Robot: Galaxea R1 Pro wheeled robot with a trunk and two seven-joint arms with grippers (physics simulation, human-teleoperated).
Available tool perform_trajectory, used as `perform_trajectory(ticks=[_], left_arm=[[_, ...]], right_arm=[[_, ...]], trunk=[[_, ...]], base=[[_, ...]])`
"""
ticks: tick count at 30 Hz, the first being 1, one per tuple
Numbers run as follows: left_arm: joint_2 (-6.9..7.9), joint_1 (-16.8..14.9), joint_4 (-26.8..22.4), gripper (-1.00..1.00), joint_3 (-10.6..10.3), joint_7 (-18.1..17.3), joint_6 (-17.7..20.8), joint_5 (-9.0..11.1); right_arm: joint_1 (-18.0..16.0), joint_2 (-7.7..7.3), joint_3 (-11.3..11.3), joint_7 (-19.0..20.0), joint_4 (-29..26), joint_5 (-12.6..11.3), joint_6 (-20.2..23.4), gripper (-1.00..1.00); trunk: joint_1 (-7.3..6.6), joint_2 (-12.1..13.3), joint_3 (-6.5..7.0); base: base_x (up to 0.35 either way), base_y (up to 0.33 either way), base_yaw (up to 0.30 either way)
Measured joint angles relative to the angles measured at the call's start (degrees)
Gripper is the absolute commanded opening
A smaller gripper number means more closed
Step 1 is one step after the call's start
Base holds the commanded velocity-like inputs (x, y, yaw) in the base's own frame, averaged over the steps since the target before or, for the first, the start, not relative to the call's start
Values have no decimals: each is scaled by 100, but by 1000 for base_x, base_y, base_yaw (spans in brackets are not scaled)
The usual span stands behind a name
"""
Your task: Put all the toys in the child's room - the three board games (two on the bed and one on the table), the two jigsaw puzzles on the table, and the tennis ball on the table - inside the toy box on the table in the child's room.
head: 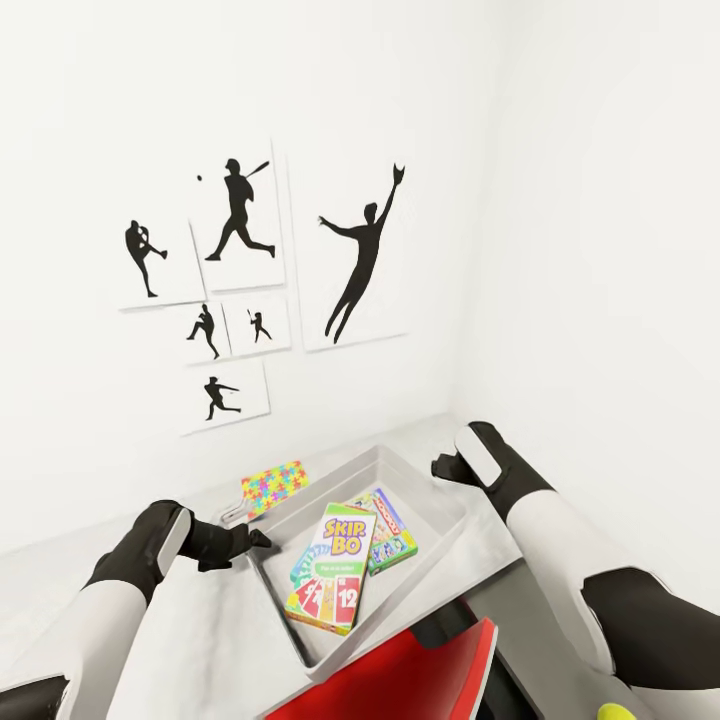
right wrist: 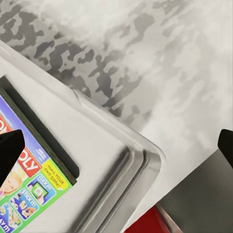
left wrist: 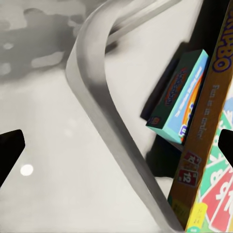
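Grippers: left gripper (head: 262,538) and right gripper (head: 440,466) spread wide, empty, flanking toy box (head: 432,552) | Skip-Bo game (head: 333,567) and green-edged game (head: 392,531) inside | jigsaw puzzle (head: 272,485) outside on table (head: 190,630) | risk: left fingers snagging rim, shifting bin

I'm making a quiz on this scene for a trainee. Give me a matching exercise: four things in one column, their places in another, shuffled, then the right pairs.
Things:
1. Skip-Bo box
2. jigsaw puzzle
3. left gripper
4. red object

Places:
A. on the table behind the toy box
B. near the picture's lower edge, in front of the toy box
C. inside the toy box
D. at the toy box's left rim

Pairs: 1-C, 2-A, 3-D, 4-B
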Motion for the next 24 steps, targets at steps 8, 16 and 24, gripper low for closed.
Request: perform_trajectory(ticks=[8, 16, 24], left_arm=[[2, 0, -3, 100, 0, -1, 0, 0], [3, 0, -4, 100, 0, -1, 0, -1], [3, 0, -4, 100, 0, -1, 0, -1]], right_arm=[[0, 8, 4, 34, 753, 9, -408, 100], [-1, 4, 25, 259, 919, 18, -546, 100], [17, 11, 26, 318, 945, 13, -674, 100]], trunk=[[0, 0, -35], [0, 0, -73], [0, 0, -111]], base=[[0, 0, 0], [0, 0, 0], [0, 0, 0]])
